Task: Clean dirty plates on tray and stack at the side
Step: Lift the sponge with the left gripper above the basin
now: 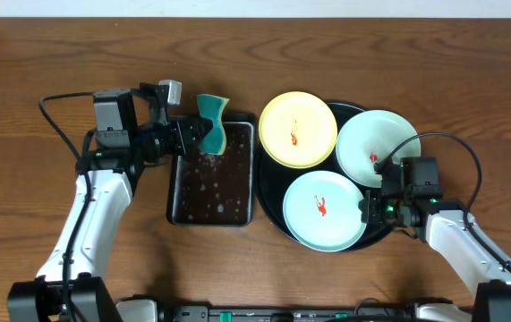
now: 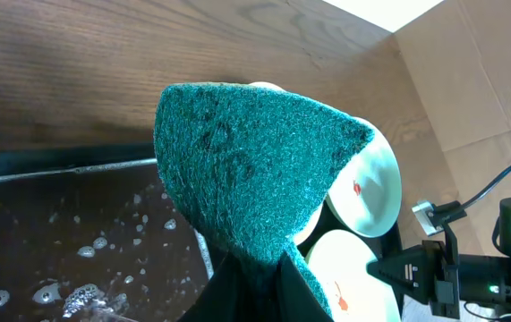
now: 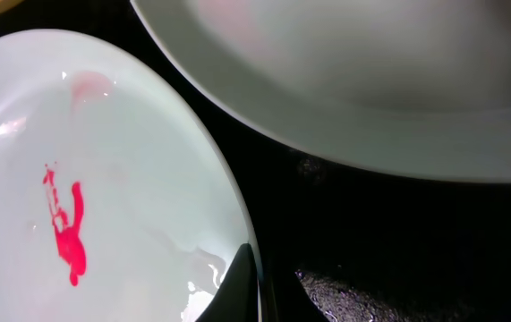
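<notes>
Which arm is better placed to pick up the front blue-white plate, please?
Right. The right claw, closed, sits at the front plate rim on the round tray, while the left claw is far off, shut on the sponge above the soapy rectangular tray.

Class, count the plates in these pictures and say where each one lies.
3. The pale yellow plate rests over the round black tray's upper-left rim; one blue-white plate sits at the tray's upper right; the front blue-white plate lies at its lower middle. None appears hidden.
</notes>
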